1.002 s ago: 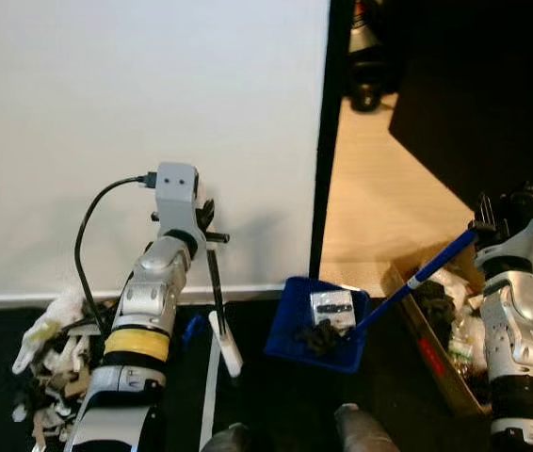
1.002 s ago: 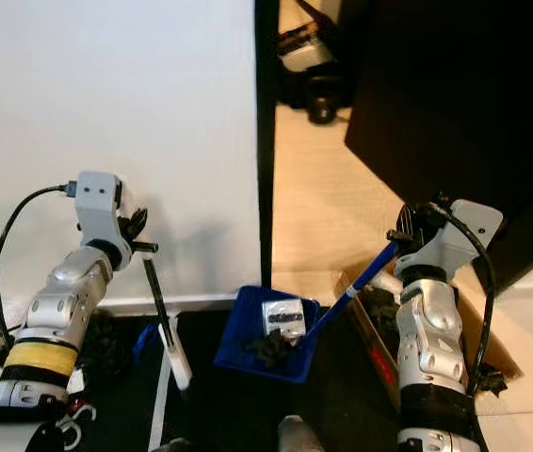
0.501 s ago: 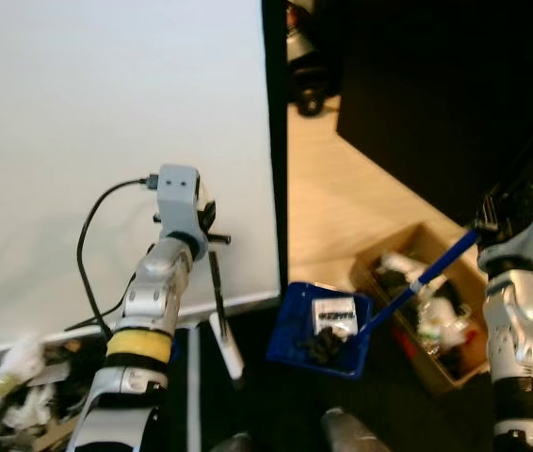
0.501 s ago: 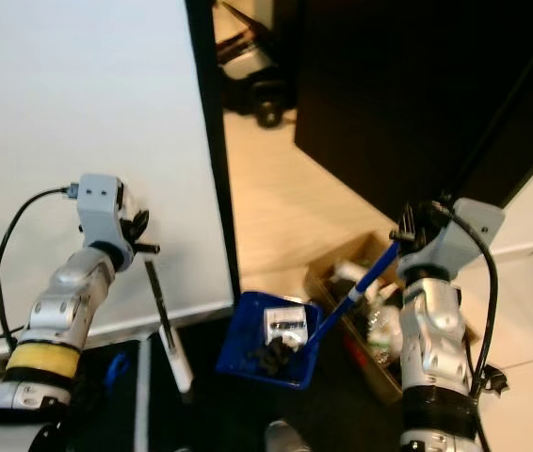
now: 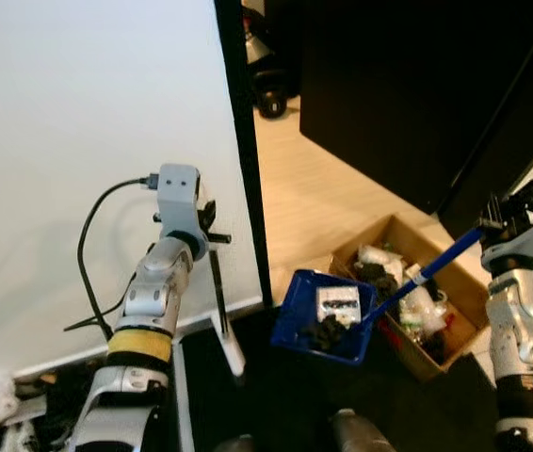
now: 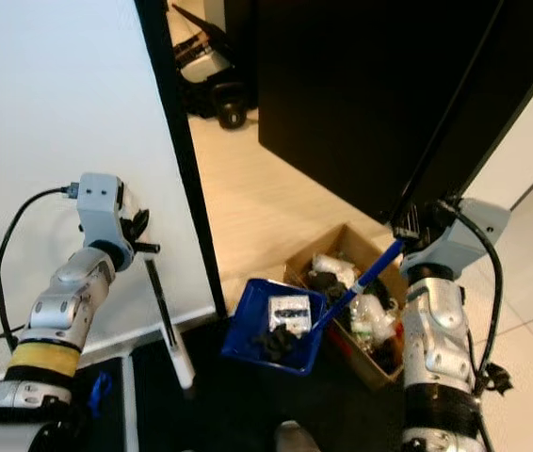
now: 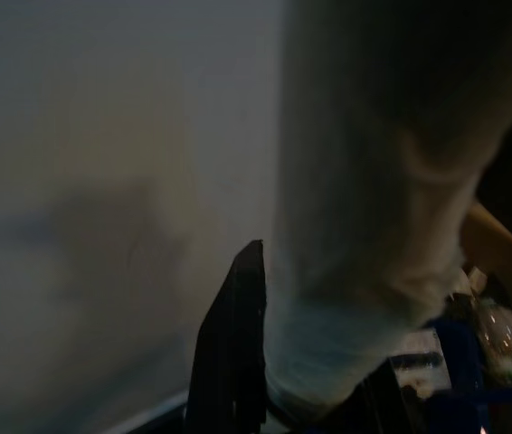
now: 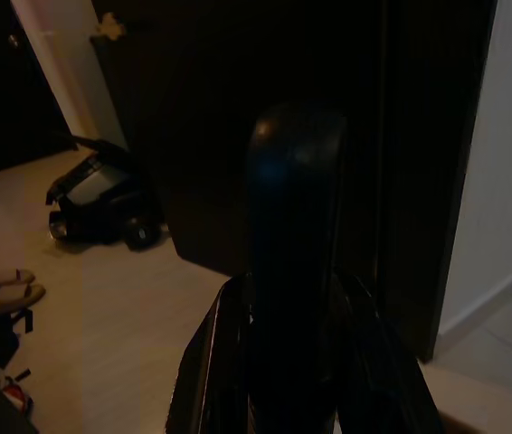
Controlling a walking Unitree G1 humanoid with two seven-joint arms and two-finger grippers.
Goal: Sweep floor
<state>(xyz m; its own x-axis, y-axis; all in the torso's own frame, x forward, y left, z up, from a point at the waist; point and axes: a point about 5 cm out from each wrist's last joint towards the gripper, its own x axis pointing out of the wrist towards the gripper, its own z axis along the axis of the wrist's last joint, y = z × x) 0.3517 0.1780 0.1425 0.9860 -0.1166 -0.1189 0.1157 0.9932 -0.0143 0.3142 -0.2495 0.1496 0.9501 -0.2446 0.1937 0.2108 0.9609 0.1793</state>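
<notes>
Beside the cardboard box (image 5: 408,301) of rubbish hangs the loaded blue dustpan (image 5: 328,320), its handle clamped in the right gripper (image 5: 504,218); left gripper (image 5: 206,221) grips the brush (image 5: 224,311). Judgement: tip slowly, lip inside box. Right wrist view alone shows fingers (image 8: 211,362) pinching the handle

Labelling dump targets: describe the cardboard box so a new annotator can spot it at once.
Start at the black vertical post edging the white wall; the tan floor lies to its right. There the box sits open, beside the blue dustpan. It is the one brown container, full of white and dark rubbish.
</notes>
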